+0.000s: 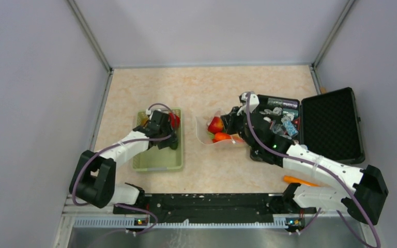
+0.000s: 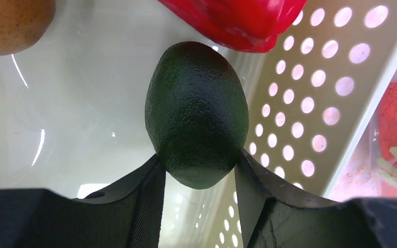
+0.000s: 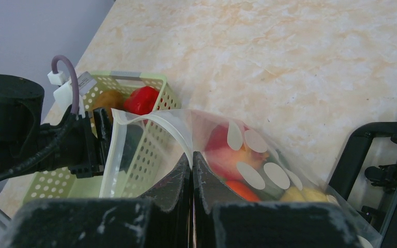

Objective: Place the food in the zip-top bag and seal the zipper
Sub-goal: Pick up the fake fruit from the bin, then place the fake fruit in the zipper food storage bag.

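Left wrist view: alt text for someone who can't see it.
A dark green toy avocado sits between the black fingers of the left pincer, seemingly touched on both sides, inside a pale green perforated basket. A red pepper and a brown piece lie beyond it.

White arms point(image 1: 129, 142) — black joints point(image 1: 94, 178); mauve cables point(image 1: 250, 129)

The basket point(image 1: 157, 161) lay left on my bench point(image 1: 207, 93), the zip-top bag point(image 1: 205, 135) beside it, the case point(image 1: 332, 124) farthest right; food point(image 1: 216, 125) lay in basket and bag, perhaps also before the case.
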You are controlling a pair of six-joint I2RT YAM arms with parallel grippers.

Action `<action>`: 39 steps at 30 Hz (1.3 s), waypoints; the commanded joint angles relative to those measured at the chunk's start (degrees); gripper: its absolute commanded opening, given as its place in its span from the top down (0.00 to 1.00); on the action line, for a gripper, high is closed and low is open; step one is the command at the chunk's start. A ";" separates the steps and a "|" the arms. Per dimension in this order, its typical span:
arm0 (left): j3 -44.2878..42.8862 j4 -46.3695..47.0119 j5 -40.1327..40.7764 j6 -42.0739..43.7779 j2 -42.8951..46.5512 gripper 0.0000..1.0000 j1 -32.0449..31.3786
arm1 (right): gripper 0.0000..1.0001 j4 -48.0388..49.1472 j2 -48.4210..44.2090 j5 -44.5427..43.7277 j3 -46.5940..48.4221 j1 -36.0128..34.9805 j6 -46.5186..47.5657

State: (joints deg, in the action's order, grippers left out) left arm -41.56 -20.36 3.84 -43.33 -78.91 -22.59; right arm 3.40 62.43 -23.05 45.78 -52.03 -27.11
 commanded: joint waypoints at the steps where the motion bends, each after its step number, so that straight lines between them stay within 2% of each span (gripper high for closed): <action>1: 1.65 -0.52 0.03 0.17 3.22 0.71 0.23 | 1.00 1.58 0.54 -0.54 1.78 -0.32 -0.79; 3: 1.89 -1.36 -0.27 0.30 4.79 0.80 0.19 | 1.00 1.72 0.78 -0.32 1.77 -0.39 -0.95; 7: 1.67 -3.33 -0.12 0.51 9.22 0.85 0.18 | 1.00 1.63 0.79 0.11 1.51 -0.42 -1.22; 19: -4.61 -10.61 -3.43 2.31 20.81 0.89 0.22 | 1.00 2.29 0.94 -0.34 1.17 -0.36 -1.43; 21: -5.24 -9.53 -7.80 3.64 23.04 0.87 0.18 | 1.00 2.47 1.04 -0.35 1.15 -0.43 -1.45; 27: -6.43 -3.98 -24.77 4.40 24.10 0.90 0.09 | 1.00 2.91 1.83 0.43 1.41 -0.33 -1.98; 34: -9.77 -1.69 -36.03 5.18 26.00 0.88 0.09 | 1.00 2.65 2.08 0.66 1.51 -0.43 -2.47; 39: -10.87 1.48 -41.97 4.51 26.67 0.84 -0.86 | 1.00 2.92 2.36 0.89 1.56 -0.44 -2.69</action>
State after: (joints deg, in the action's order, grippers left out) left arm -49.43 -24.40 -30.04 -39.20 -53.54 -22.68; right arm 4.29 64.38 -22.61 45.78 -52.12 -29.17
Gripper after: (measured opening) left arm 0.486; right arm 0.003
